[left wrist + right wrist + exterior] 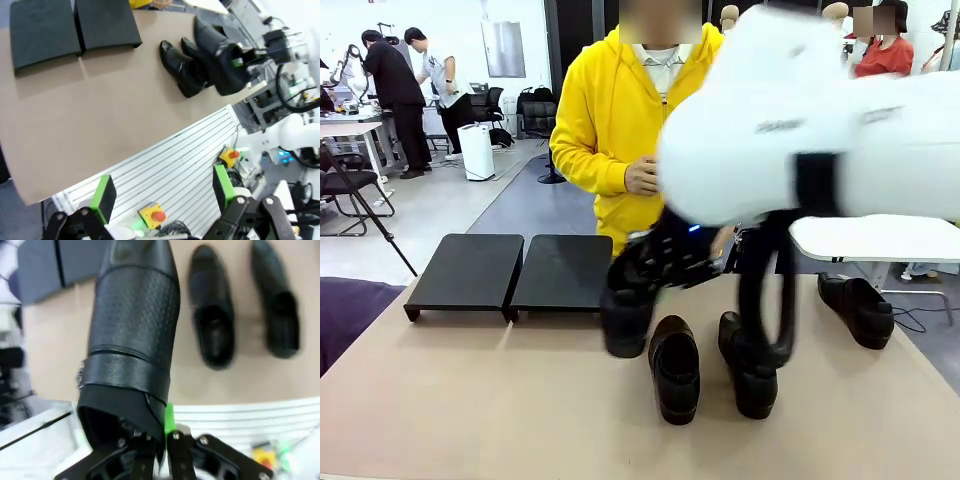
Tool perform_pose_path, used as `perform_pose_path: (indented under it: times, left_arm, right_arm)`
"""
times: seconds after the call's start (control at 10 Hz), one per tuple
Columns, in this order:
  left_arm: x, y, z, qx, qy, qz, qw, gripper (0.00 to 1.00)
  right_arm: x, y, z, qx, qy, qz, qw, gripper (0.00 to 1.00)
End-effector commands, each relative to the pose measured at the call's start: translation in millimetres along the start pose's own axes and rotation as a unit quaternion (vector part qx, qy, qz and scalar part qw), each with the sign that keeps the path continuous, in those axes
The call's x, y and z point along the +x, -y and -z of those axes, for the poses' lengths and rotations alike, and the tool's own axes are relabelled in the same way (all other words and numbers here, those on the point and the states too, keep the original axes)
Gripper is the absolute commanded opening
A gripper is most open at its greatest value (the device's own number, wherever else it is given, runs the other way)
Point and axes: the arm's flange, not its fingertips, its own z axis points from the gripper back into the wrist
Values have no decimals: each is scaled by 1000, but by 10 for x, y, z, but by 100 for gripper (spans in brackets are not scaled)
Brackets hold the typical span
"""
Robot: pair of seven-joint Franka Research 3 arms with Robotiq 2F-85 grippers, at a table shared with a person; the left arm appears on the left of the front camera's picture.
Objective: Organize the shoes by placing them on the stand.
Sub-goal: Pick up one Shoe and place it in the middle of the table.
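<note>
My right gripper (642, 272) is shut on the heel edge of a black leather shoe (625, 318), which is held with its toe pointing away, well above the table. The right wrist view has that shoe (132, 335) rising from the shut fingers (169, 426). Two more shoes (675, 368) (748, 365) lie side by side on the table to its right, and another one (857, 308) lies at the far right. The stand (466, 268) sits at the back left as two flat black platforms, the nearer one (563, 268) just left of the held shoe. My left gripper (162, 192) hangs open off the table's near edge.
A person in a yellow hoodie (610, 110) stands at the far side behind the stand, hands held at the waist. A small white table (880, 238) stands at the back right. Bare tabletop (470, 400) stretches in front of the stand.
</note>
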Motion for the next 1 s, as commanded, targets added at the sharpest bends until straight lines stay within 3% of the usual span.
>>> perform_pose_path:
  times: [0.0, 0.3, 0.5, 0.9]
  left_arm:
    - [-2, -14, -2, -10, 2, 6, 1000, 100]
    - [-2, -14, -2, -10, 2, 6, 1000, 100]
    - [-2, -14, -2, -10, 2, 6, 1000, 100]
    - [-2, -14, -2, -10, 2, 6, 1000, 100]
  right_arm:
    - [339, -267, 435, -20, -6, -29, 999, 0]
    - [360, -248, 1193, -2, -45, -82, 996, 0]
    - [362, -193, 1511, 16, -82, -56, 995, 0]
    - [293, -168, 1877, 11, -98, -29, 995, 0]
